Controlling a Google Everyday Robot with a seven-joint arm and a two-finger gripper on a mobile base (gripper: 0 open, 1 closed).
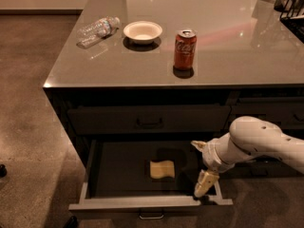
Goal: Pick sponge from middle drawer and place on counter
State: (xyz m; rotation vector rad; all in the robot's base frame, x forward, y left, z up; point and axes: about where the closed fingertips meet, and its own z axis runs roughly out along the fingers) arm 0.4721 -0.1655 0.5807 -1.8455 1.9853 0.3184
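The middle drawer (142, 204) was pulled out, and the sponge (162, 169) lay flat on its dark floor, near the middle. It was a small pale yellow pad with wavy sides. It looked soft, so it would likely squash a little when pinched. Nothing else was in the drawer with it.

The tool (195, 168) was at the right end of the drawer, just to the right of the sponge and not touching it. Its two fingers were spread apart, one pointing up toward the back and one pointing down toward the front corner. It held nothing.

The step in hand looked like the reach for the sponge. The pick-up was not done yet. For the next move, the tool would need to go left and down, so that one finger came on each side of the sponge, and then pinch. After that the sponge had to be lifted clear of the drawer's front wall.

The surface (228, 46) above was grey and shiny. A red can (184, 49), a white bowl (142, 31) and a plastic bottle (99, 27) lying on its side were on it. There was bare room to the right of the can for the sponge.
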